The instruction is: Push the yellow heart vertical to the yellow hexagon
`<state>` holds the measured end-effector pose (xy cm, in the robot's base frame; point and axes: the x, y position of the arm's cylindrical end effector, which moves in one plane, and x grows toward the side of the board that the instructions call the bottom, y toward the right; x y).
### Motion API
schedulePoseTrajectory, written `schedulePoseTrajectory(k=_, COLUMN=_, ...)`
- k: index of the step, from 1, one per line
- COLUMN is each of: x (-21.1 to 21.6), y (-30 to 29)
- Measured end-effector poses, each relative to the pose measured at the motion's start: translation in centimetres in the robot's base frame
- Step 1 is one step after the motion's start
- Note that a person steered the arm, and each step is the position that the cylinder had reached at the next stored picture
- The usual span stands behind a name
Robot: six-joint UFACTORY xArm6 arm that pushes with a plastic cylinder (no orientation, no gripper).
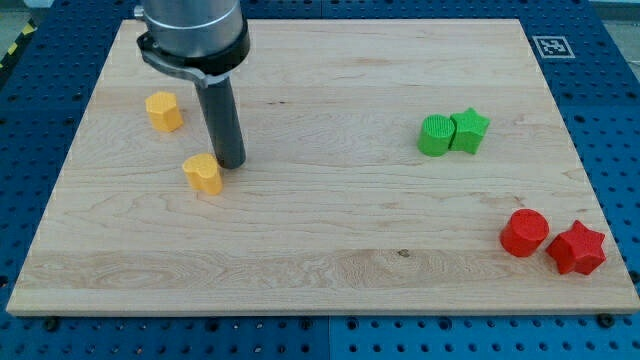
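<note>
The yellow heart (203, 173) lies on the wooden board (320, 250) at the view's left. The yellow hexagon (164, 111) sits above it and a little to the left, apart from it. My tip (230, 162) stands just right of the heart's upper edge, touching or almost touching it. The dark rod rises from there to the arm's grey body at the view's top left.
A green cylinder (435, 135) and a green star (469, 130) touch each other at the view's right. A red cylinder (524, 233) and a red star (576, 248) sit at the bottom right, near the board's edge.
</note>
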<state>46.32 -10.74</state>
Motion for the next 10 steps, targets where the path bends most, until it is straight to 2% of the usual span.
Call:
schedulePoseTrajectory(k=1, x=2.1, y=-1.1)
schedulePoseTrajectory(k=3, x=0.9, y=-2.3)
schedulePoseTrajectory(k=5, x=1.4, y=-5.4)
schedulePoseTrajectory(k=9, x=10.0, y=-10.4)
schedulePoseTrajectory(k=10, x=6.7, y=-10.3)
